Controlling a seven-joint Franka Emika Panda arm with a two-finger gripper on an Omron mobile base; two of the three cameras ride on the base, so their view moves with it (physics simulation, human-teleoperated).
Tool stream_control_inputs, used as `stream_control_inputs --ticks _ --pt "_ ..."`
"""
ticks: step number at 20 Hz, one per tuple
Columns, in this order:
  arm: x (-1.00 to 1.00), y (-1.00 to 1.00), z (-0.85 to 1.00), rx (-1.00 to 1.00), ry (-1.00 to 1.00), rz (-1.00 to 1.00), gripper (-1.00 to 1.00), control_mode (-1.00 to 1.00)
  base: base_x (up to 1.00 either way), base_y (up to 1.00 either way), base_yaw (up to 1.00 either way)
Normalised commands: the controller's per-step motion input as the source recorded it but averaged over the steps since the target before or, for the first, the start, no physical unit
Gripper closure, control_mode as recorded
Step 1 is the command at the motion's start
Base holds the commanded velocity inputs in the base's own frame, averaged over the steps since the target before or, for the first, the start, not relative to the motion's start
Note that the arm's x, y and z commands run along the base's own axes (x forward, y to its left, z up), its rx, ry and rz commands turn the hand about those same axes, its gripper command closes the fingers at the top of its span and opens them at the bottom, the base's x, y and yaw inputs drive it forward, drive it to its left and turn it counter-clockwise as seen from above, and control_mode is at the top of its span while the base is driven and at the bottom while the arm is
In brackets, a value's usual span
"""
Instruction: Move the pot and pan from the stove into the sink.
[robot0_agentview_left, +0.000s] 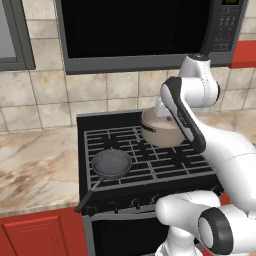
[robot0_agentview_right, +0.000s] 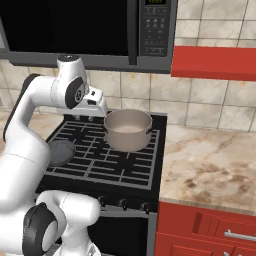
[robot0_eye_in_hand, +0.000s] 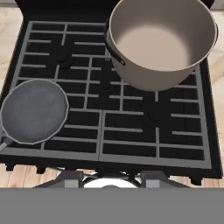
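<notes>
Pot (robot0_agentview_right: 127, 129) on stove (robot0_eye_in_hand: 131, 131), rear burner: end effector (robot0_agentview_right: 102, 111) beside rim, not gripping it; seat on the rim squarely before lifting, clear of pan (robot0_eye_in_hand: 34, 111).

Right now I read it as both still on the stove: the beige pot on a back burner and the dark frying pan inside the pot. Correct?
Not quite. The pan is not inside the pot; it sits apart from it, on the stove at its front left grate. The hand view shows the pot's inside bare. The rest holds: both are on the stove, the pot at the back.
</notes>
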Motion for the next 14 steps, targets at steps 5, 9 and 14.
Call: stream_control_inputs --ticks 5,9,14 --pt "-0.09 0.0 0.0 0.0 0.0 0.0 -1.0 -1.0 0.0 0.0 0.0" --pt "-0.28 0.04 -0.15 0.0 0.02 0.0 -1.0 -1.0 0.0 0.0 0.0" --pt "-0.37 0.14 -0.14 0.0 0.01 0.0 -1.0 -1.0 0.0 0.0 0.0"
